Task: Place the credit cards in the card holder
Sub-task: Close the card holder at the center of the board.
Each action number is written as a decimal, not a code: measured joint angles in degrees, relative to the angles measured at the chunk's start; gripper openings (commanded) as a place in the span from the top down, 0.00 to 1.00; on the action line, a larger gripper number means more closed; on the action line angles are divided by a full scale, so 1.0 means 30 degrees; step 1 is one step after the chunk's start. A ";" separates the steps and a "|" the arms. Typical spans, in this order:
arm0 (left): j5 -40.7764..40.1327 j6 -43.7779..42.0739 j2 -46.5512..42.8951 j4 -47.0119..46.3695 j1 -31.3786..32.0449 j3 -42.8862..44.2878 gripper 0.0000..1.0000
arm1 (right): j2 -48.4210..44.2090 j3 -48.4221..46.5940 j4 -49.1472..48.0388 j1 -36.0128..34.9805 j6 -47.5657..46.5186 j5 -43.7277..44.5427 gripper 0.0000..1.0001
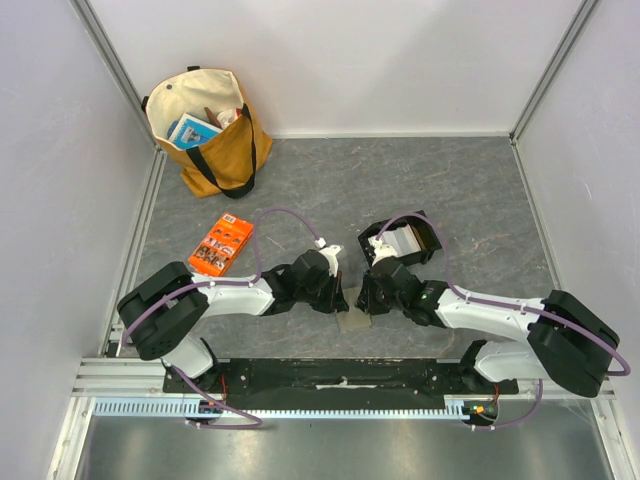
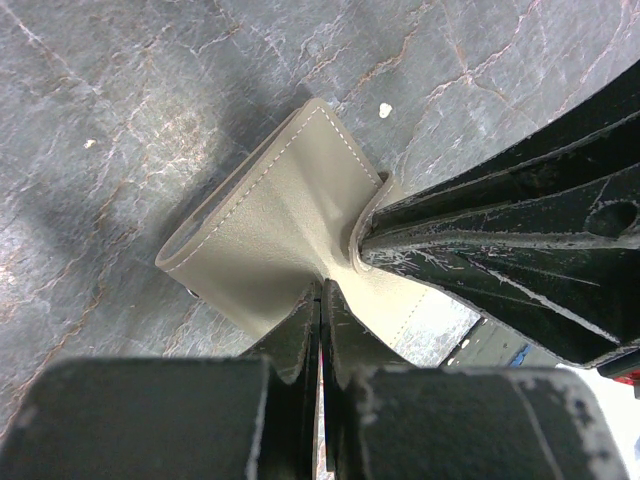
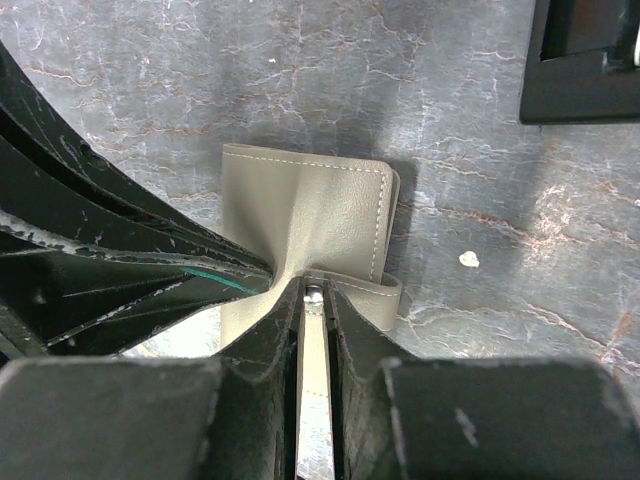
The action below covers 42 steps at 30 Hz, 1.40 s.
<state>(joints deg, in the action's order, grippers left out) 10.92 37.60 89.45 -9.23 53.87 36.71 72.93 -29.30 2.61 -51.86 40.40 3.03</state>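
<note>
The olive-grey card holder (image 1: 352,320) lies on the table between the two arms. In the left wrist view the card holder (image 2: 270,220) is pinched near its middle by my left gripper (image 2: 320,287), which is shut on it. My right gripper (image 3: 313,287) holds the card holder (image 3: 310,210) from the other side, its jaws closed on a flap where a metal stud shows. In the top view my left gripper (image 1: 338,300) and right gripper (image 1: 366,300) almost meet over it. The credit cards (image 1: 403,240) sit as a pale stack in a black tray.
The black tray (image 1: 432,240) stands just behind the right arm; its corner, the black tray (image 3: 585,60), shows top right in the right wrist view. An orange printed packet (image 1: 220,246) lies to the left. A tan tote bag (image 1: 205,125) stands at the back left. White walls enclose the table.
</note>
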 measured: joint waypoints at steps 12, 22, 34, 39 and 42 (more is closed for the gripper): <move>-0.0044 0.0000 0.0007 0.0066 0.0000 0.0022 0.98 | 0.0947 -0.0597 -0.0080 0.0102 -0.0168 0.0248 0.94; -0.0022 0.0000 0.0007 0.0073 0.0007 0.0036 0.98 | 0.0816 -0.0488 -0.0073 0.0117 -0.0364 0.0255 0.95; -0.0029 0.0000 0.0051 0.0211 0.0080 0.0146 0.98 | -0.0036 0.0051 -0.0015 0.0109 -0.0364 0.0044 0.87; -0.0029 0.0000 0.0051 0.0219 0.0080 0.0146 0.98 | -0.0036 0.0066 -0.0022 0.0036 -0.0364 -0.0095 0.85; -0.0029 0.0000 0.0058 0.0219 0.0080 0.0146 0.98 | -0.0044 0.0087 -0.0036 0.0015 -0.0364 -0.0095 0.85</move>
<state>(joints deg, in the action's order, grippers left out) 10.83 37.60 89.62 -8.58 54.11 37.15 72.79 -29.04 2.50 -51.81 39.31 2.74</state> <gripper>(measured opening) 0.023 0.152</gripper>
